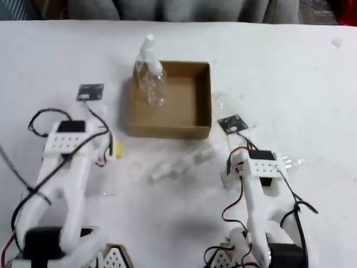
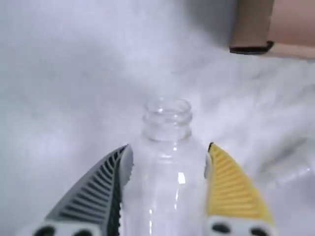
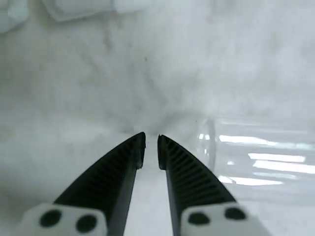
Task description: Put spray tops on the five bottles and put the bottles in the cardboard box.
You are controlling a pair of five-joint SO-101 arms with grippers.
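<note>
My left gripper (image 2: 167, 162) is shut on a clear bottle (image 2: 167, 123) without a cap, its grey and yellow fingers pressed against the bottle's sides below the open threaded neck. My right gripper (image 3: 151, 147) hangs low over the white table with its black fingers almost together and nothing between them. A clear bottle (image 3: 256, 162) lies on its side right beside it. In the high view a bottle with a white spray top (image 1: 149, 72) leans in the left corner of the cardboard box (image 1: 192, 125). Loose spray tops (image 1: 178, 164) lie in front of the box.
Another clear bottle (image 1: 290, 163) lies right of the right arm (image 1: 259, 167). Two small dark plates (image 1: 90, 92) (image 1: 231, 124), the wrist camera boards, sit on my arms on either side of the box. A corner of the box (image 2: 251, 29) shows beyond the held bottle.
</note>
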